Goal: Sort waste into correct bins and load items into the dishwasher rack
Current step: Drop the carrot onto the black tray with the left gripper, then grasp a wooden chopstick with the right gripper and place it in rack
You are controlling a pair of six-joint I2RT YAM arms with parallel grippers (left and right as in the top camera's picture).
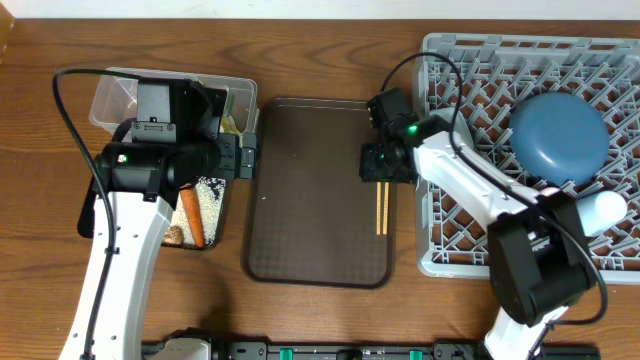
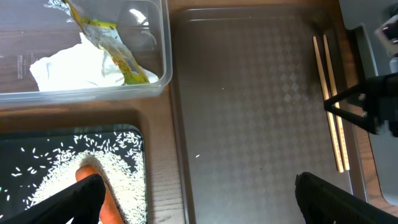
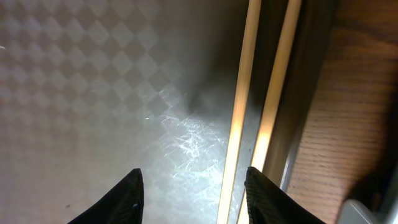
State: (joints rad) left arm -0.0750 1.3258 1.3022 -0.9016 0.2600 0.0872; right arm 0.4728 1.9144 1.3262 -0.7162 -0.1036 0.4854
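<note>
The right gripper (image 3: 196, 199) hung low over the right side of the brown serving tray (image 1: 310, 200). Its fingers were partly spread, pinching nothing. One of the chopsticks (image 3: 245, 93) ran up through the gap, close to the right finger, and the other passed behind that finger. Both sticks lay side by side along the tray's raised right rim, with a narrow strip of wooden table beyond it. Past that strip came the wall of the dishwasher rack (image 1: 520, 45), which held the blue plate (image 1: 558, 135).

The left gripper (image 2: 199, 208) was spread wide and held nothing. It hovered at the tray's left edge, near the corner of the clear tub (image 2: 165, 56) and the black tray (image 2: 62, 129). The tub held the tissue (image 2: 68, 65) and the wrapper (image 2: 118, 53). Rice (image 2: 118, 168) and the carrot (image 1: 192, 220) lay in the black tray. The patterned floor of the serving tray stretched between the two grippers.
</note>
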